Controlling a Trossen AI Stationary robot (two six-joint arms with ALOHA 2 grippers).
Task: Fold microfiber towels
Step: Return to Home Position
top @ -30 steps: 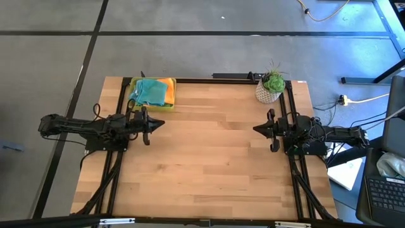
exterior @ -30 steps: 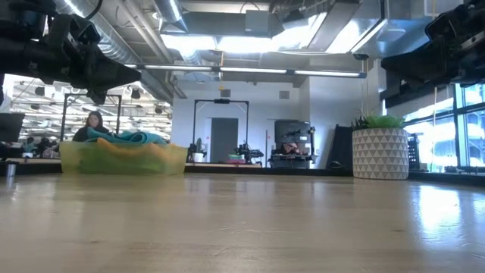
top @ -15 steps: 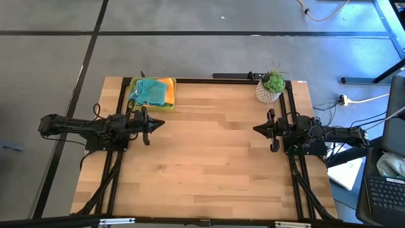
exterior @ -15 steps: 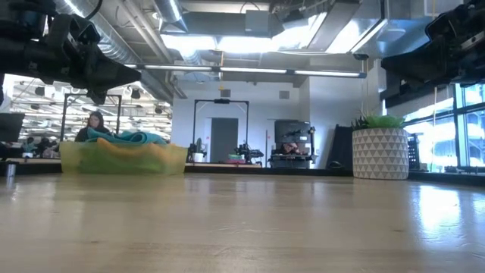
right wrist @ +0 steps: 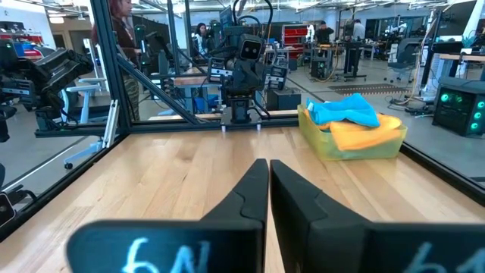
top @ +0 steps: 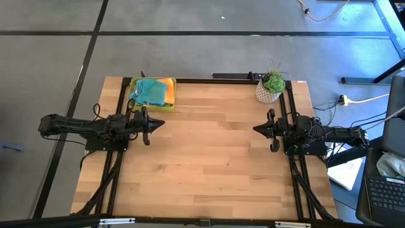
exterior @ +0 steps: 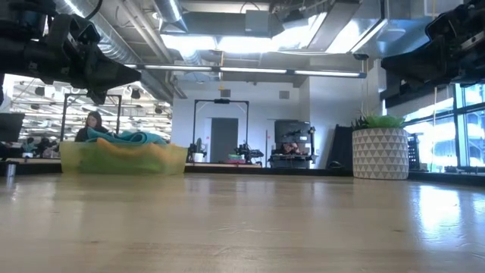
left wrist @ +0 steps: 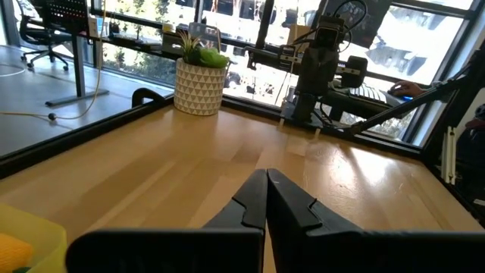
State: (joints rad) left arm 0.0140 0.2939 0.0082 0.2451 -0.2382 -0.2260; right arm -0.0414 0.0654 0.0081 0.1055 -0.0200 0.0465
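At worktop [top: 209, 158] corner near left arm, towels [top: 152, 90] lying stacked in tray [top: 132, 95]. Left gripper [top: 158, 124] and right gripper [top: 258, 129] hovering at opposite edges, fingers together, empty. Homing step seemingly finishing; nothing waiting for grasp.

Microfiber towels [top: 154, 90] stacked in soft pile inside yellow-green tray [right wrist: 333, 148], at far left corner of bench [top: 209, 152] in high view. Teal towel [top: 149, 90] on top: folded but rumpled, upper surface lumpy, heaped above tray rim, covering most of pile's left and centre. Orange towel [top: 169, 87] beneath it, showing along right side and far edge, also rising slightly over rim. Low view: orange visible through translucent tray wall under teal. Other cloths in pile hidden; colours and count cannot tell.
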